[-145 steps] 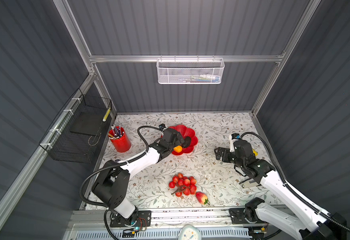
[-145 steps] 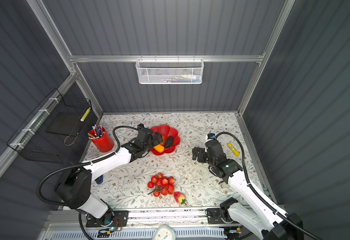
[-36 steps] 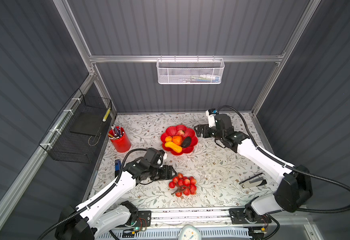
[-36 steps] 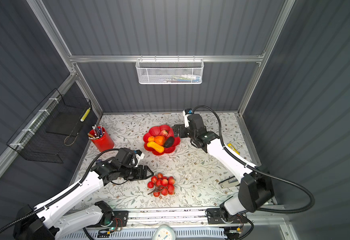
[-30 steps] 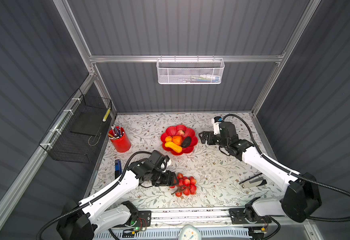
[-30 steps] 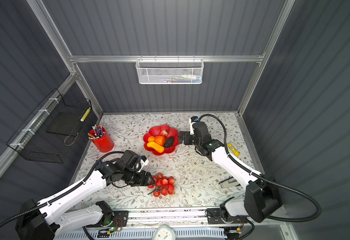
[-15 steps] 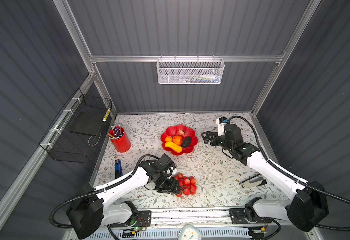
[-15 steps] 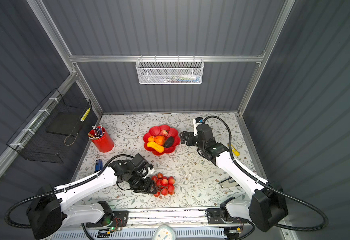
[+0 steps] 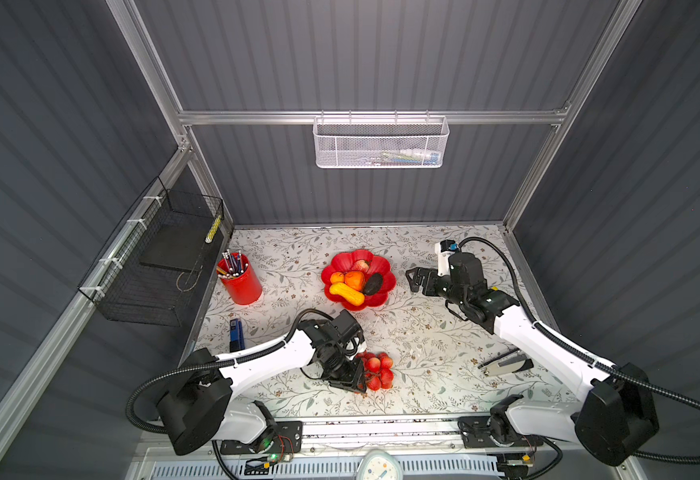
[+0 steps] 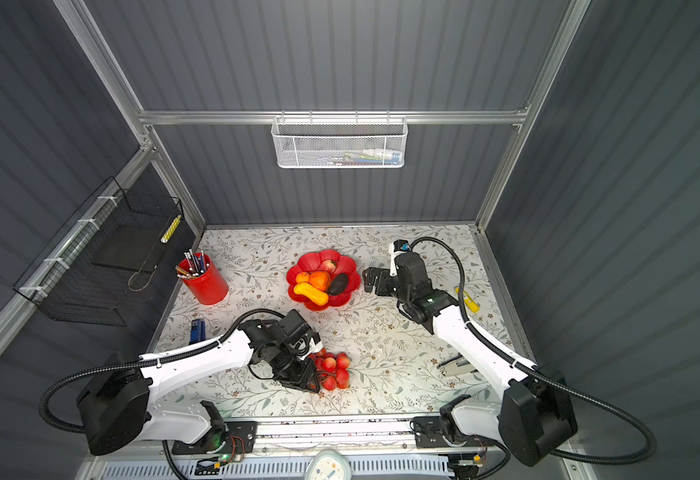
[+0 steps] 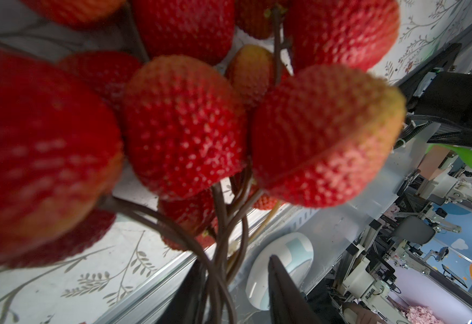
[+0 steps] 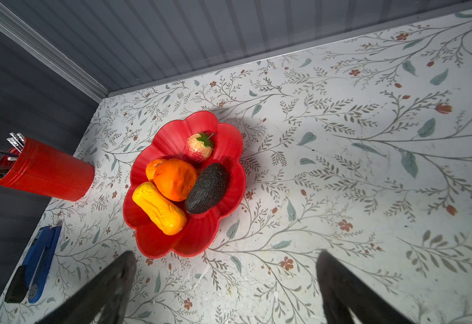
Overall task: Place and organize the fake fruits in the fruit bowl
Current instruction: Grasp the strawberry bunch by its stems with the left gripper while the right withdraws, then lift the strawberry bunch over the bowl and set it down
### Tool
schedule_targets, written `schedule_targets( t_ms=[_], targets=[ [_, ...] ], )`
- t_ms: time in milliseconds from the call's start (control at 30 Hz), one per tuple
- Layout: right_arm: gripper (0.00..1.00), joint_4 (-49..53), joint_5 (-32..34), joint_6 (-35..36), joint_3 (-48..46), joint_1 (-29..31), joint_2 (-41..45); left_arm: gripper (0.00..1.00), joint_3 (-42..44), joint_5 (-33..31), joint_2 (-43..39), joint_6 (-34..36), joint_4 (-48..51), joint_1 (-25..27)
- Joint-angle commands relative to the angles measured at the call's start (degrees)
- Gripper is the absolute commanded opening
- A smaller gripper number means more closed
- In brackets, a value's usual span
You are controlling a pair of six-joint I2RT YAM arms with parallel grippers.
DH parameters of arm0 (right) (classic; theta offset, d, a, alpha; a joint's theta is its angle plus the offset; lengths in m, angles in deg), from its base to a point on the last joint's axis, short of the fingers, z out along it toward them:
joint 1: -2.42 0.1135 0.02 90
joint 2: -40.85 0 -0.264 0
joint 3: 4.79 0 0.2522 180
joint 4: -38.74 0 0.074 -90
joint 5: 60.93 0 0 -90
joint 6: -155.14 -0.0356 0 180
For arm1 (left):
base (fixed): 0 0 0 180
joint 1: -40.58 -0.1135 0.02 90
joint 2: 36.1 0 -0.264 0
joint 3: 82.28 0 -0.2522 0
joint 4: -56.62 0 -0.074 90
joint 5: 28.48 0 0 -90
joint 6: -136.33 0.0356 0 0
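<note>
**Get a sure hold on the berry stem before you lift**

Your left gripper sits low at the near edge of the red berry bunch. The bunch lies on the table, well apart from the fruit bowl. In the left wrist view the jaws stand part-way in, straddling the brown stem. A gap shows between the stem and one finger, so I judge nothing is clamped yet.

Close squarely on the bundled stem wires, not on a berry, since the berries look round and hard and would likely slip out. Lift straight up, then carry the bunch to the bowl's bare near lobes. The middle is already filled by the strawberry, two oranges, yellow oblong fruit and dark oval fruit. Lower gently so you don't nudge them out.

Your right gripper hovers just beside the bowl, jaws wide apart and empty. Hold it clear of the carry path.

In both top views the left gripper covers the stem, so you can't read contact there. The wrist view blurs the nearest berries and the second finger merges into shadow. You can't tell whether the bunch rests fully on the table. The bowl's centre is hidden beneath fruit.
</note>
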Motion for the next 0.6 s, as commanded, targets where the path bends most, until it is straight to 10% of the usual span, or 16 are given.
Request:
schedule_targets(
  t_ms=[0,200,567],
  targets=[
    [0.99,0.39,1.00,-0.62,-0.84,-0.46,1.28,0.33,-2.51,1.36,0.78,0.82,-0.59,0.35],
    [0.99,0.65,1.31,-0.73,-1.31,-0.91,1.78,0.10,-4.25,1.12,2.57,0.70,-2.14,0.33],
    [0.99,0.48,2.48,-1.50,-3.73,-1.71,4.14,0.00,-10.72,-1.79,1.15,1.18,-2.68,0.33]
  ],
)
